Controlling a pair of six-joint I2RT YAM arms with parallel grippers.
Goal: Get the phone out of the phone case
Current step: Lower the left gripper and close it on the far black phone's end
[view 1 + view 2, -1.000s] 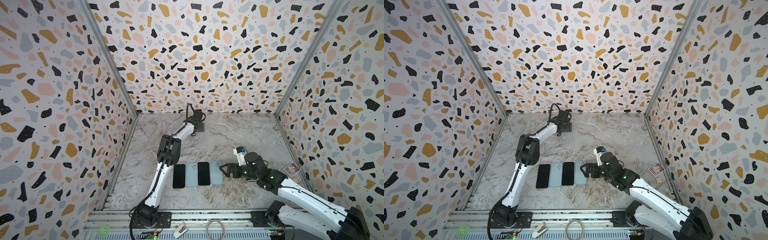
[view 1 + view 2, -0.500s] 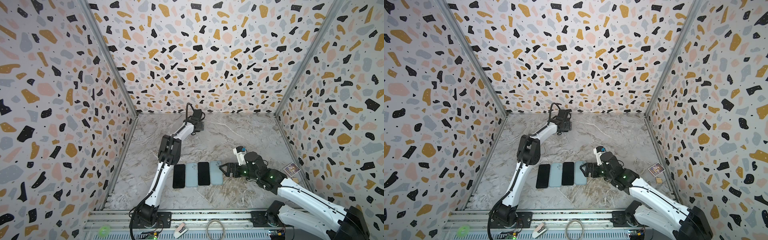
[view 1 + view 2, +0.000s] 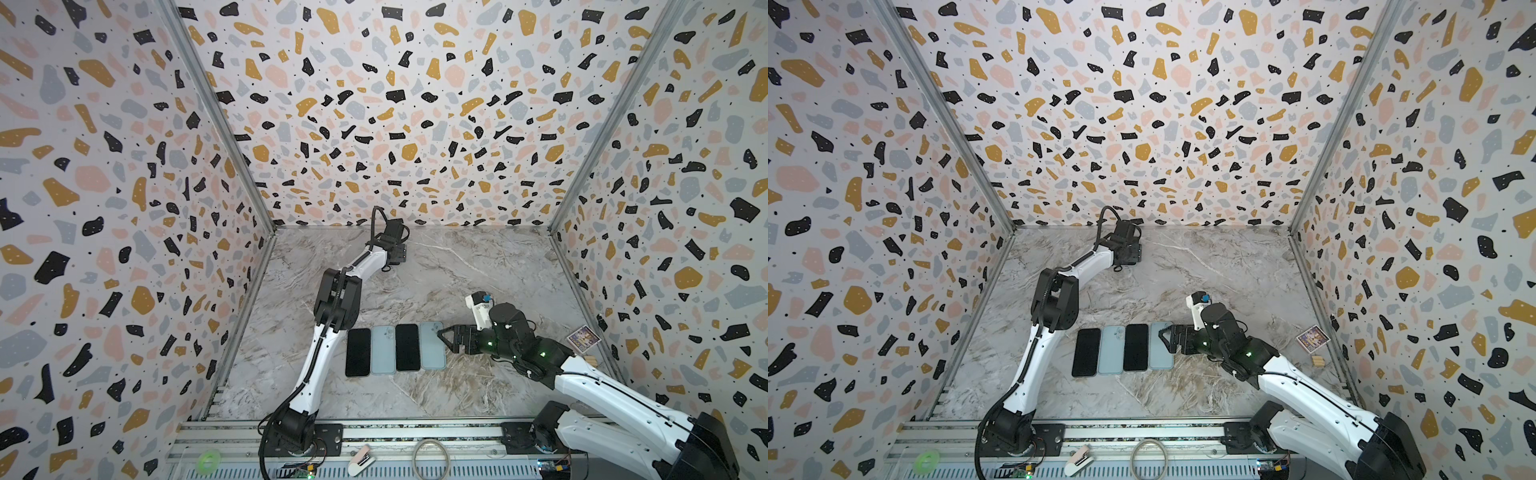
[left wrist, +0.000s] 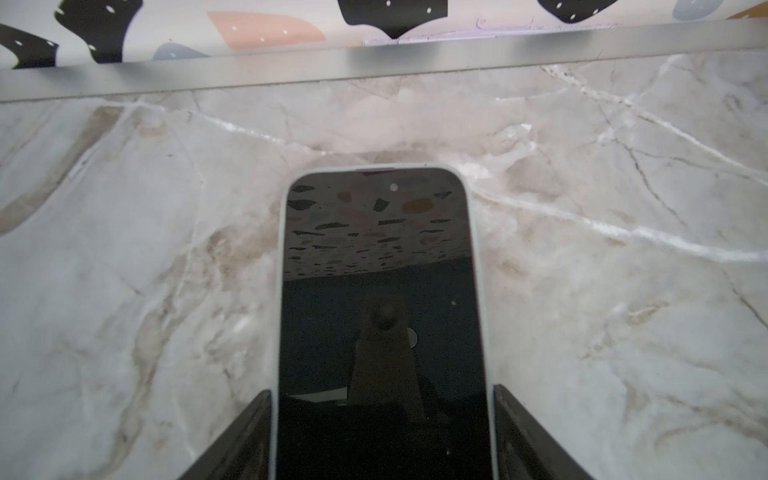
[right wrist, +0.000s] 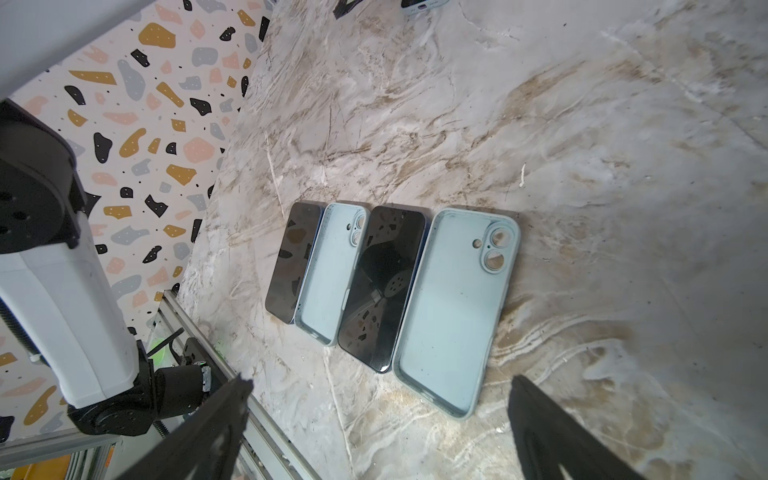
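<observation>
Near the back wall lies a black phone (image 4: 380, 311) in a pale blue phone case (image 4: 279, 291), screen up. My left gripper (image 4: 382, 390) straddles its near end, both fingers against the case's long sides. In both top views the left gripper (image 3: 398, 253) (image 3: 1133, 253) covers that phone. My right gripper (image 3: 442, 334) (image 3: 1165, 334) hangs open and holds nothing, at the right end of a row of two bare phones (image 3: 358, 352) (image 3: 407, 347) and two empty cases (image 3: 382, 350) (image 3: 432, 345). In the right wrist view the right gripper (image 5: 380, 380) spans the nearest empty case (image 5: 453, 307).
A small picture card (image 3: 583, 337) and a wooden block (image 3: 590, 360) lie by the right wall. Terrazzo walls enclose the marble floor on three sides. The metal rail (image 3: 415, 432) at the front carries both arm bases.
The left jaws have narrowed onto the sides of the cased phone. Neither arm has visibly moved, and the right gripper stays wide.
</observation>
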